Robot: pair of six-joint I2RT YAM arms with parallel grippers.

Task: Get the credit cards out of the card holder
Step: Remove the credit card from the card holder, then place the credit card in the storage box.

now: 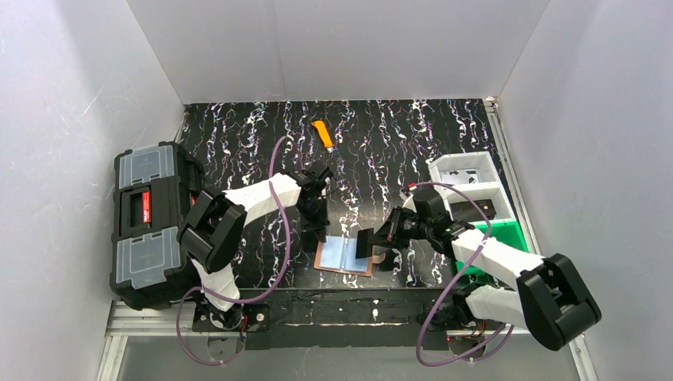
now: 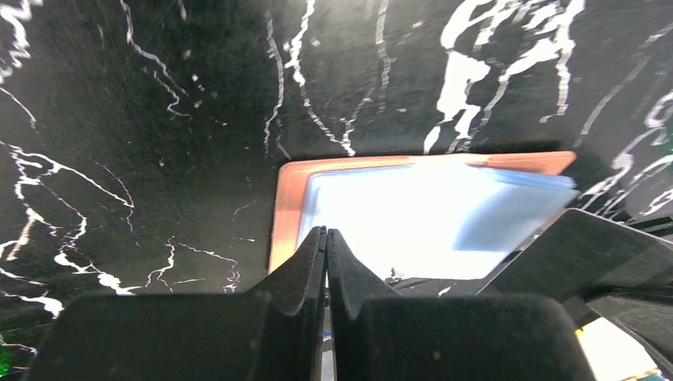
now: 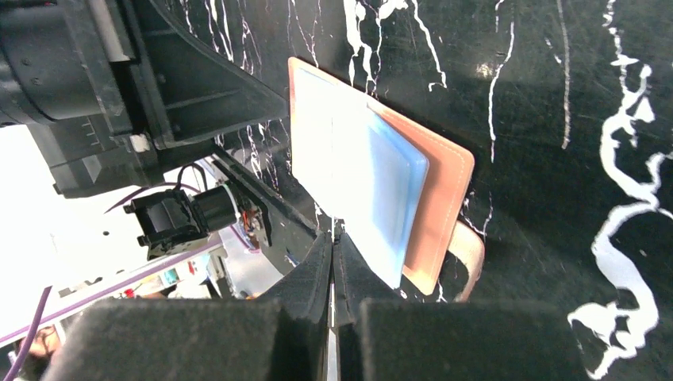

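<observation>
So, the left fingers [image 2: 316, 258] are squeezed shut on nothing, tips at the left end of the brown card holder [image 1: 321, 260]. It lies flat on the worktop [image 1: 381, 151] between both arms, long axis left to right, with pale blue plastic sleeves in it. The right fingers [image 3: 321, 266], also closed, sit at the sleeves' right edge. I can't tell if they're pinching it.

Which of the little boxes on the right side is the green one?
The green bin, the one closest to the arms' bases, partly under the right arm. The two white bins sit behind it.
</observation>
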